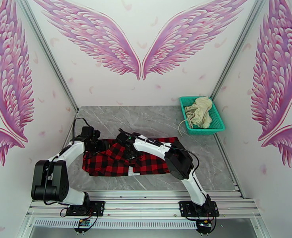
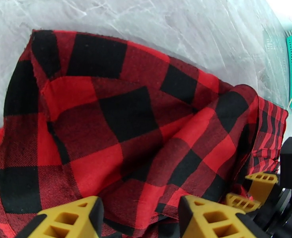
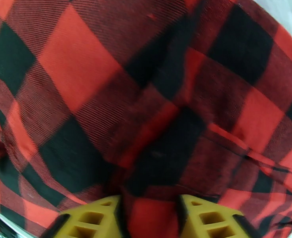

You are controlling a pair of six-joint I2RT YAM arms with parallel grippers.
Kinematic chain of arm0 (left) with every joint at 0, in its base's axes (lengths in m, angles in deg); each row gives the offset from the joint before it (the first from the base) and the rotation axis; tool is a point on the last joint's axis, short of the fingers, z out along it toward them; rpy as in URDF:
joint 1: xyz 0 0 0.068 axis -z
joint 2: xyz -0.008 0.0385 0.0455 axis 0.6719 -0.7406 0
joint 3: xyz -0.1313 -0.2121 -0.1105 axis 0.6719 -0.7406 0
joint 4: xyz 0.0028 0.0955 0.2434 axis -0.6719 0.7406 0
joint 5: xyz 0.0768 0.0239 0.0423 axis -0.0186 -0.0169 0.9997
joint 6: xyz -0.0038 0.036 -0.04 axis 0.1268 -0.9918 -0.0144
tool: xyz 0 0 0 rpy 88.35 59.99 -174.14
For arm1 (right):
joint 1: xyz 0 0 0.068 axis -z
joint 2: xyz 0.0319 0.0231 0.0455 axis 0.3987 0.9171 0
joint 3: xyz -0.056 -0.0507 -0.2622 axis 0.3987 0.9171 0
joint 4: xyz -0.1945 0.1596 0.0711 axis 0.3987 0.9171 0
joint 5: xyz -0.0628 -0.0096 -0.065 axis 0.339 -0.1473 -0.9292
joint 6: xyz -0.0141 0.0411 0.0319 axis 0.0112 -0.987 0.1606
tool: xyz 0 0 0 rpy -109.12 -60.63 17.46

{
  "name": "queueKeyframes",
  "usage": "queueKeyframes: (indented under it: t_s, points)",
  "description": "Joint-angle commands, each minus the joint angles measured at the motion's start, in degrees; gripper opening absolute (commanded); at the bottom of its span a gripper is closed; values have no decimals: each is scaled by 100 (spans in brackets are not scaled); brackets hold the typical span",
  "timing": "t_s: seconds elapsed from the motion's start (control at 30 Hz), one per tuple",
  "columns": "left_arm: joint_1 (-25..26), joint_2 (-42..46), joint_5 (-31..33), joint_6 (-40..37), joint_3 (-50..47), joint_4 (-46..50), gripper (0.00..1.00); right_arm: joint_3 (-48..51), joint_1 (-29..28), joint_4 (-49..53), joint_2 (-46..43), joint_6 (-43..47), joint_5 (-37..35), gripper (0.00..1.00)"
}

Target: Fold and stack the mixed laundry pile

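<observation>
Right jaws pinch checked shirt, left jaws straddle.

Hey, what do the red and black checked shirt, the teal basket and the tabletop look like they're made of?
Checked shirt: soft woven cloth, likely cotton flannel; matte, diagonal twill lines show, and it folds limply.
Teal basket: rigid plastic, with moulded mesh walls and a slight sheen.
Tabletop: smooth grey marble-look surface with pale veins; whether real stone or laminate is unclear.
</observation>
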Motion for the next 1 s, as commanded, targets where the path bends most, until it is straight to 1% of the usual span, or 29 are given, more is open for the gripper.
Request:
queueKeyframes:
  t_s: [0.0, 0.03, 0.17, 0.3, 0.4, 0.47, 0.5, 0.57, 0.6, 0.67, 0.77, 0.87, 0.97]
  points:
    - [-61, -57, -138, -101, 129, 80, 56, 296, -3, 292, -524, -103, -389, 15]
    - [-65, -73, -140, -92, 126, 59, 56, 415, 0, 243, -744, -104, -397, 11]
    - [-82, -179, -165, -75, 97, 3, 56, 970, 22, -24, -1621, -148, -455, 3]
    - [-91, -268, -151, -92, 62, -42, 56, 1801, 105, -483, -2566, -183, -416, 3]
    - [-100, -325, -151, -106, 67, -60, 56, 2621, 271, -1006, -3248, -248, -205, 10]
    - [-109, -379, -149, -118, 91, -61, 56, 3086, 465, -1106, -3540, -431, -168, 19]
    - [-117, -399, -147, -118, 96, -67, 56, 3346, 577, -1116, -3657, -551, -171, 26]
    - [-117, -447, -148, -127, 114, -77, 56, 3806, 747, -1134, -3825, -746, -259, 44]
    - [-125, -465, -147, -136, 122, -72, 56, 4031, 812, -1130, -3893, -825, -307, 49]
    - [-126, -518, -138, -162, 140, -59, 56, 4277, 920, -1041, -3957, -955, -361, 51]
    - [-139, -584, -143, -205, 157, -50, 56, 4311, 1005, -847, -4024, -1100, -397, 52]
    - [-144, -645, -142, -206, 157, -68, 56, 4123, 1223, -789, -3934, -1255, -35, 54]
    - [-152, -689, -172, -189, 189, -94, 56, 3835, 1450, -670, -3716, -1145, 182, 59]
